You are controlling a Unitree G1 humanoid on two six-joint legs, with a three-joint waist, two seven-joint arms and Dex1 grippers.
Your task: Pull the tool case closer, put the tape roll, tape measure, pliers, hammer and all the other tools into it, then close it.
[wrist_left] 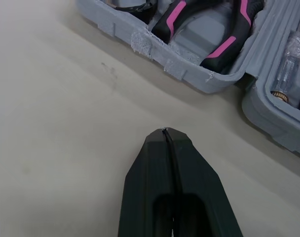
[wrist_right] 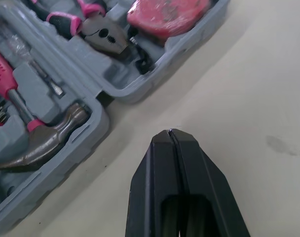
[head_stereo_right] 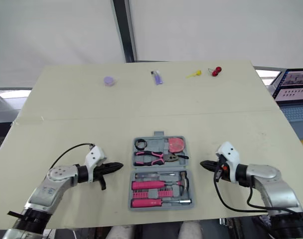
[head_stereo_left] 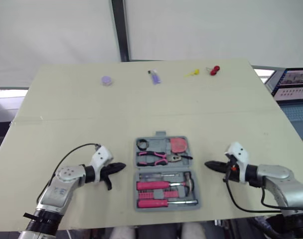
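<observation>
Left wrist view: tool case (wrist_left: 189, 74) & pliers (wrist_left: 221, 47) cut off at edge.

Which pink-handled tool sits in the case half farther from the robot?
The pliers, with the black tape roll and pink tape measure behind them. The hammer and pink-handled screwdriver lie in the near half.

No text, label or number is legible anywhere.

Head pair overhead; wrist cams close on tool case (wrist_left: 182, 66).
</observation>
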